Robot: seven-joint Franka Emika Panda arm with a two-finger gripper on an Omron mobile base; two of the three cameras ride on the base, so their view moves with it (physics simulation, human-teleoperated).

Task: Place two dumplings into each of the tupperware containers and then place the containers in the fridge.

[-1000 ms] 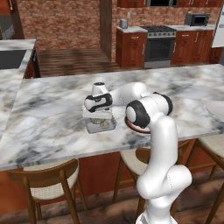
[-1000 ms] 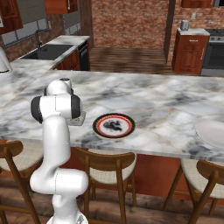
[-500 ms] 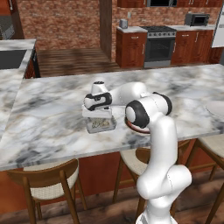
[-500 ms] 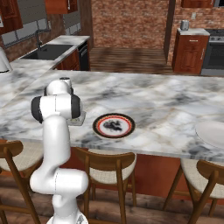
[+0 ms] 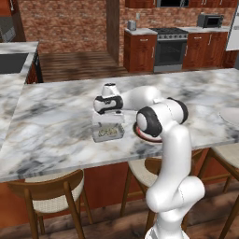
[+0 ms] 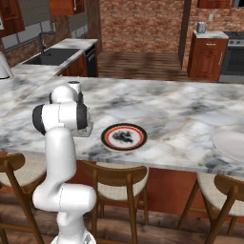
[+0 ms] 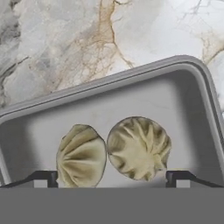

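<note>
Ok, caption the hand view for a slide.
Two dumplings lie side by side in a grey tupperware container, jaws open above them.

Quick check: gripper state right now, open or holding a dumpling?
Gripper: open, holding nothing; both dumplings lie in the tupperware container below it.

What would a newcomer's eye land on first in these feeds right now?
Probably the two pleated dumplings lying side by side in the grey tupperware container, seen from the hand view with the open pincer just above them. Next, the white arm bent over that tub on the marble counter, and the red-rimmed plate further along it with a dark design on it.
</note>
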